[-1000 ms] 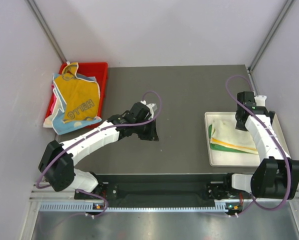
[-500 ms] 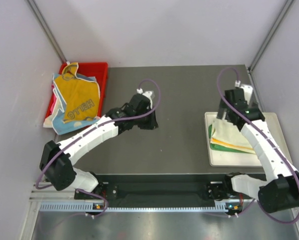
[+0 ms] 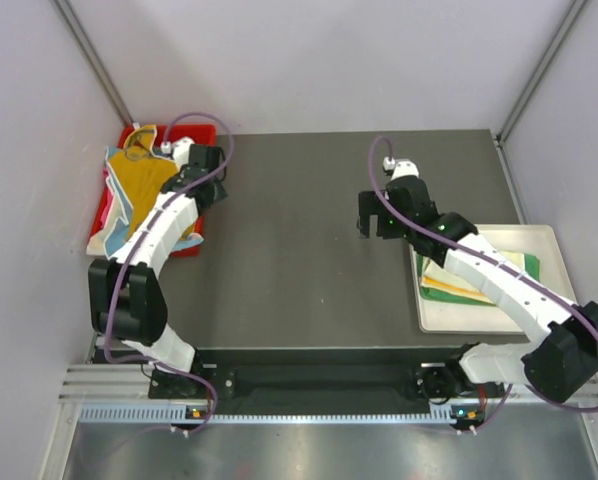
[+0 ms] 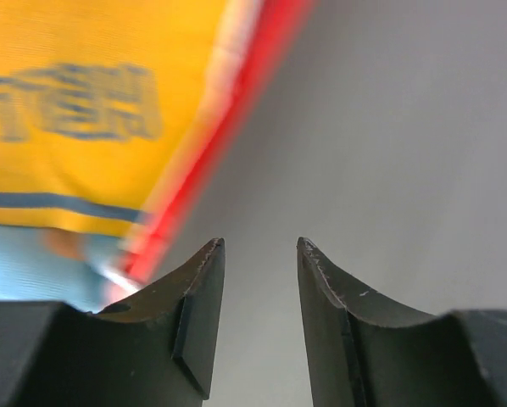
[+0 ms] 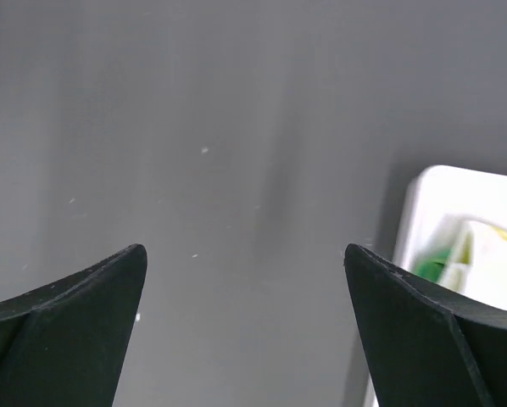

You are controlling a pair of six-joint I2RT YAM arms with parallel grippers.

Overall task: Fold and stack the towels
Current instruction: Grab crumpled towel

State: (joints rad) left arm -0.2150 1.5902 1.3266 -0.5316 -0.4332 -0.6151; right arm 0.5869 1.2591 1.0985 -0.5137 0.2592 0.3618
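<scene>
An orange-yellow "HELLO" towel lies crumpled in the red bin, over a light blue towel that hangs past the bin's front. My left gripper hovers at the bin's right edge, open, with only grey table between its fingers. Folded green and yellow towels are stacked on the white tray. Just left of the tray, my right gripper hangs wide open and empty over the table.
The dark grey table lies between bin and tray. Pale walls close in on three sides. Purple cables loop above both wrists.
My left arm swung from the table's middle to the red bin and its jaws opened. The right arm left the tray and moved left over the table, staying open.
</scene>
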